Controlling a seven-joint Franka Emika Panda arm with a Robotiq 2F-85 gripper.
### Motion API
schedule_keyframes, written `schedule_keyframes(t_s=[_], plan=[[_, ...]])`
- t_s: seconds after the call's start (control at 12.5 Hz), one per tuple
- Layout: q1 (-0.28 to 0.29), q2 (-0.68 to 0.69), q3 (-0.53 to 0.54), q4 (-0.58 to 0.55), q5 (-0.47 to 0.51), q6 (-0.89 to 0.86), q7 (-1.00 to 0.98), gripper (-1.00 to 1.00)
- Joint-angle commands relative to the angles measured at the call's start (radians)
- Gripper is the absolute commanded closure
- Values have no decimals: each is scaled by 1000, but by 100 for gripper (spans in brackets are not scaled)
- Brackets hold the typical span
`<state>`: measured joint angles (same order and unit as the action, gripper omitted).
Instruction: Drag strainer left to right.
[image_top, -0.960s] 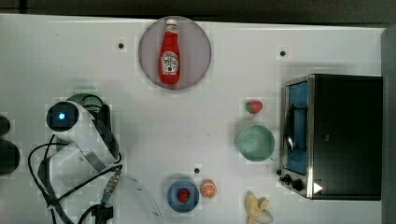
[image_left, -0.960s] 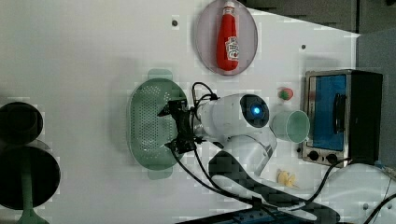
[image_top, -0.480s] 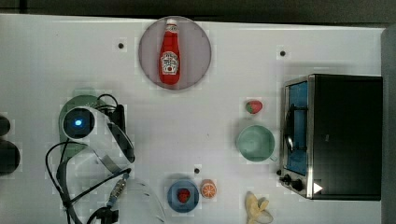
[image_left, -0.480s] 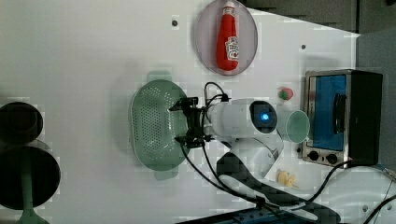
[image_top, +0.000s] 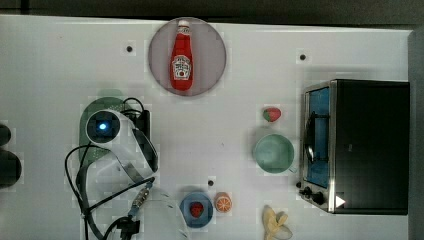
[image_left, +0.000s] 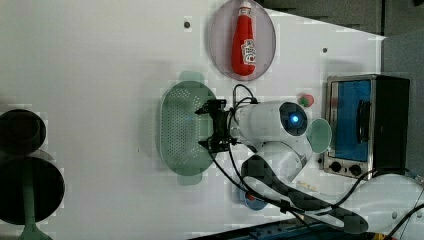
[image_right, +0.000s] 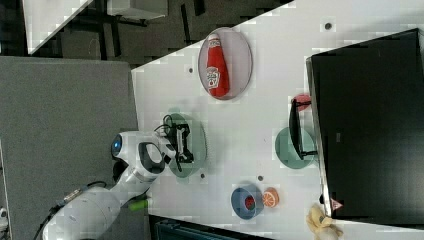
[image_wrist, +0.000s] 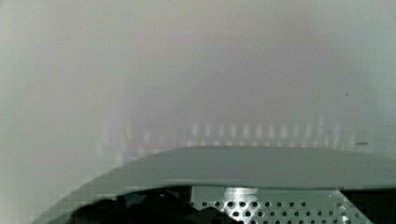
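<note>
The strainer (image_left: 182, 127), a pale green oval colander with rows of small holes, lies on the white table left of centre in the left view. My gripper (image_left: 204, 127) stands open over its rim on the left view's right side, fingers spread wide and dipping into the basin. In the top view the arm covers most of the strainer (image_top: 86, 135). The right view shows the gripper (image_right: 181, 142) above the strainer (image_right: 196, 145). The wrist view has the strainer's rim (image_wrist: 243, 165) and its holed wall (image_wrist: 280, 212) close up.
A ketchup bottle (image_top: 181, 57) lies on a grey plate (image_top: 212, 50). A mint bowl (image_top: 273, 153), a strawberry (image_top: 271, 114) and a toaster oven (image_top: 370, 145) stand at the top view's right. A blue bowl (image_top: 196, 210), orange half (image_top: 223, 202) and banana (image_top: 276, 223) line the near edge.
The arm and open gripper have moved toward the top view's right. The strainer has slid the same way with them, toward the left view's right.
</note>
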<state>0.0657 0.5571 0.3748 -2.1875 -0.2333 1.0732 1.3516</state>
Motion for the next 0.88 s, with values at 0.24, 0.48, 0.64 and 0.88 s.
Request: schedule_keyframes(t_s=[0.24, 0.48, 0.64, 0.88], plan=[[-94, -103, -18, -102, 2, -12, -44, -100], [-137, -130, -43, -137, 2, -5, -115, -100], [-162, -135, -65, -146, 2, -4, -154, -100], [-198, -141, -101, -155, 2, -4, -225, -100]])
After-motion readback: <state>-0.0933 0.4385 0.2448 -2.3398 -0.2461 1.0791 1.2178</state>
